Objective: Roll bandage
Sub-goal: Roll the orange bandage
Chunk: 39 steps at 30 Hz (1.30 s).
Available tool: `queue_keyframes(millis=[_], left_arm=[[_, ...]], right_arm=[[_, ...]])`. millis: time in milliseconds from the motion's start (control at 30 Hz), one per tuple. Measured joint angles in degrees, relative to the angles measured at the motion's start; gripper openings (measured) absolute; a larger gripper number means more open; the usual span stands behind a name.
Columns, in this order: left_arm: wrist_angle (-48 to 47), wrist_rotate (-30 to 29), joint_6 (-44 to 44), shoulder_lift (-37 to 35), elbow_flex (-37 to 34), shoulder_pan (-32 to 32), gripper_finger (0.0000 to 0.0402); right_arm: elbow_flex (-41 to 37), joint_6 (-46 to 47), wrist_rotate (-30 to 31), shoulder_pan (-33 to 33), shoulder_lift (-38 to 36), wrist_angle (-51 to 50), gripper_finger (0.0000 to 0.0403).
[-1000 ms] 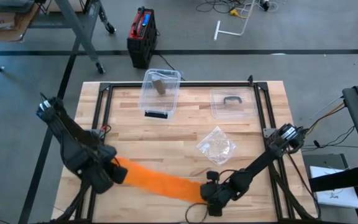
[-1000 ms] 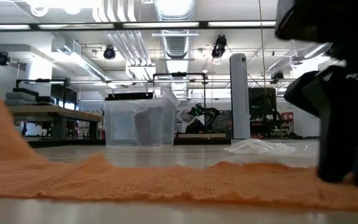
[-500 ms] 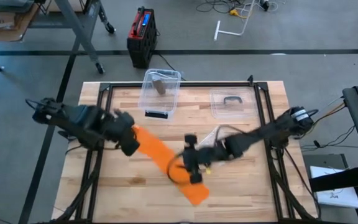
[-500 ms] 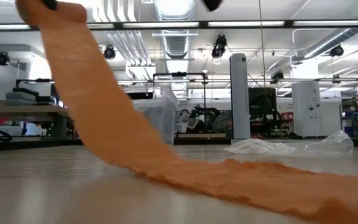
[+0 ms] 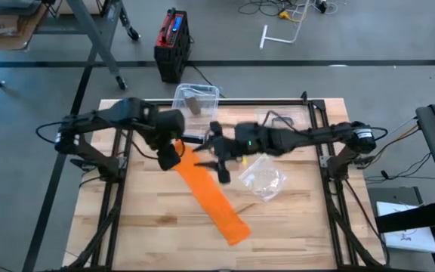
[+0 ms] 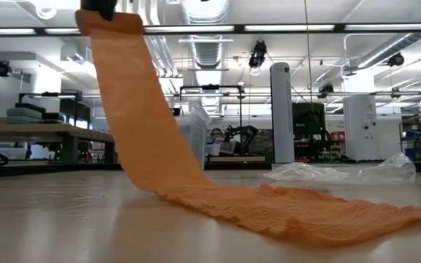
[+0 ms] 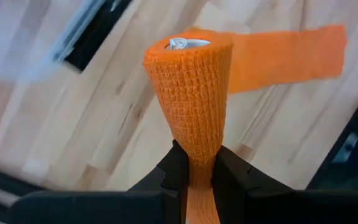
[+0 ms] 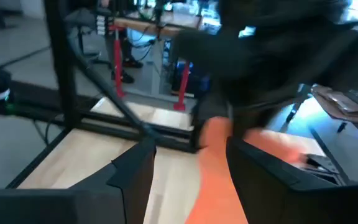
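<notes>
Orange bandage (image 5: 211,196) stretched in a long strip, one end lifted off the wooden counter (image 5: 149,219), the other end lying flat toward the counter's near edge. Raised end pinched in the left gripper (image 5: 170,156), clenched on the bandage just above the strip's upper end; in the left wrist view (image 7: 190,121) seen as a narrowed band squeezed between the two dark fingers (image 7: 173,171), widening into a rounded fold with a pale patch at its top, the free tail lying on the planks beyond. From the low view (image 6: 218,197), hanging down steeply from the top of the frame, then spreading flat and crinkled across the counter.

Right gripper (image 5: 221,160) poised just beside the bandage's raised end, on the side opposite the left gripper, its fingers spread and released, nothing between them; in the right wrist view (image 8: 219,168) an orange band running between the two fingers (image 8: 135,174) without contact discernible.

Beyond the bandage's raised end, toward the counter's far edge: a clear plastic box (image 5: 195,98) with a small brown object inside. Further along from the bandage, past the right arm: a clear lid (image 5: 282,125) with a dark handle. Close beside the bandage's middle stretch: a crumpled clear plastic bag (image 5: 263,180), not touching the strip.
</notes>
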Motion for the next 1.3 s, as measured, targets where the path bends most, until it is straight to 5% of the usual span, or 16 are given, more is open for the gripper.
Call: queue_keyframes(millis=[333, 633, 967, 1300], left_arm=[[-0.02, -4.39, 11.44, 9.25, 4.92, -2.48, 0.0042], [-0.03, -8.05, 13.98, 9.98, 10.52, -2.90, 0.0042], [0.07, -9.25, 16.63, 9.92, 14.68, -4.04, 0.0042], [2.80, -9.37, 18.93, 9.92, 14.34, -4.62, 0.0043]], right_arm=[[-0.01, 4.89, -10.88, -8.01, -0.34, -7.77, 0.0225], [-0.05, 1.81, -11.49, -11.36, 1.15, -6.96, 0.0251], [-0.05, 0.56, -19.77, -12.66, 1.17, -3.66, 0.0235], [-0.05, 2.32, -20.06, -12.60, 1.18, -3.70, 0.0206]])
